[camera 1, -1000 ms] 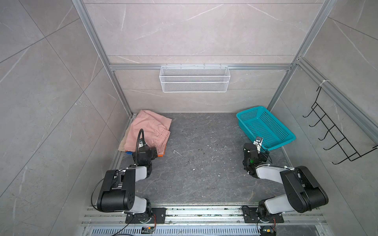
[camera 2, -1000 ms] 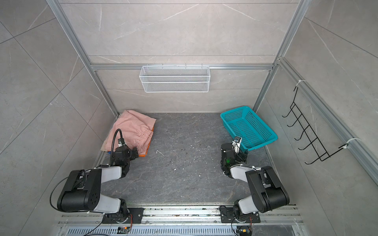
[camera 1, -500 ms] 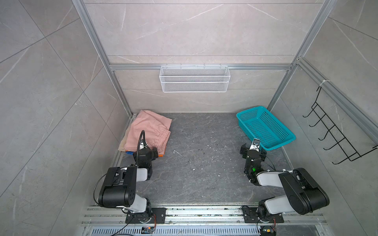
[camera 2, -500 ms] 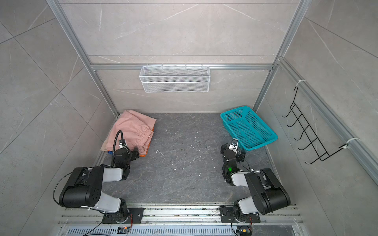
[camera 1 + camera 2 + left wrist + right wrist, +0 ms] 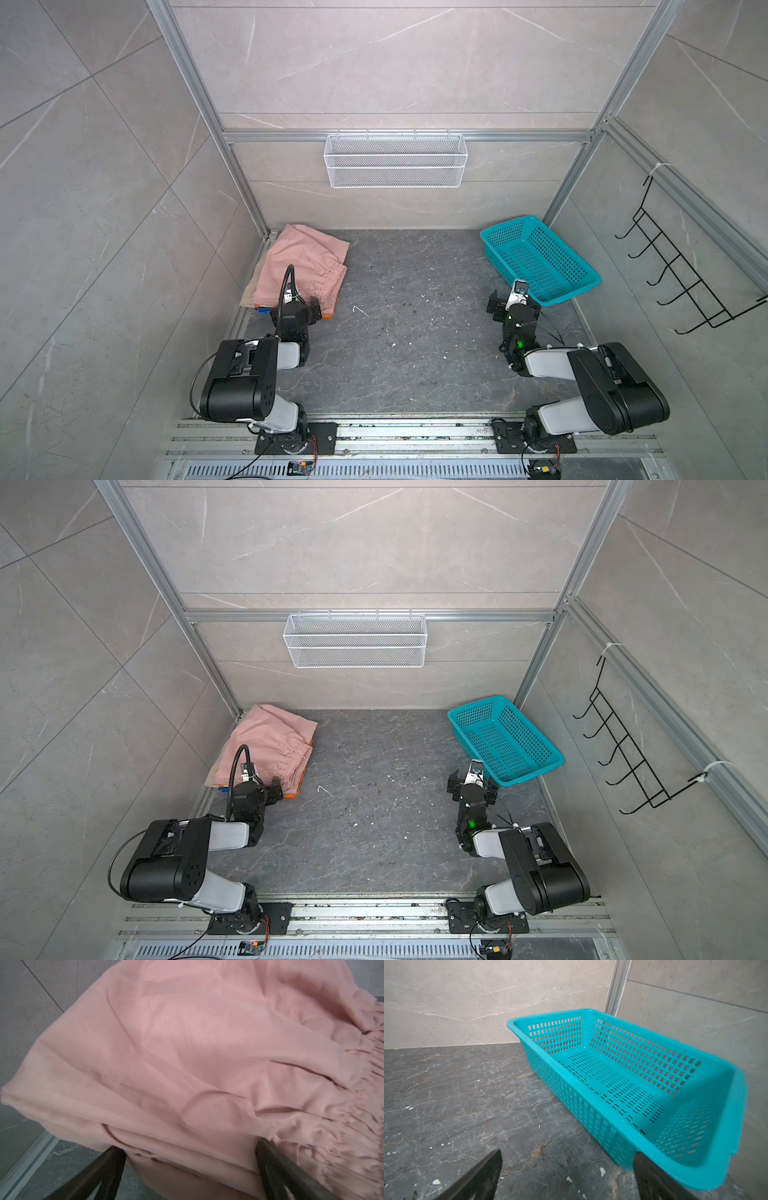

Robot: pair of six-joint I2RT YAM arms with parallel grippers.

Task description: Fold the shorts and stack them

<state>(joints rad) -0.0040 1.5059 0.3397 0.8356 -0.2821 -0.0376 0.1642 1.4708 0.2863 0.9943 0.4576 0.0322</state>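
The shorts lie stacked in the desk's (image 5: pixel 407 332) far left corner, against the left wall. The dusty pink shorts (image 5: pixel 305 259) are on top, their gathered waistband turned toward the desk's middle. A beige edge (image 5: pixel 249 293) shows along the wall side. A strip of orange and blue (image 5: pixel 326 316) shows at the near edge.

The left claw (image 5: pixel 188 1152) sits low at that near edge with its jaws spread wide and nothing between them. In the left wrist view both dark fingers (image 5: pixel 112 1159) frame the pink folds.

The right claw (image 5: pixel 568 1156) is also wide and holds nothing. It is just beside the near corner of the teal basket (image 5: pixel 643 1053), which sits aslant by the right wall. Bare desk runs between stack and basket.
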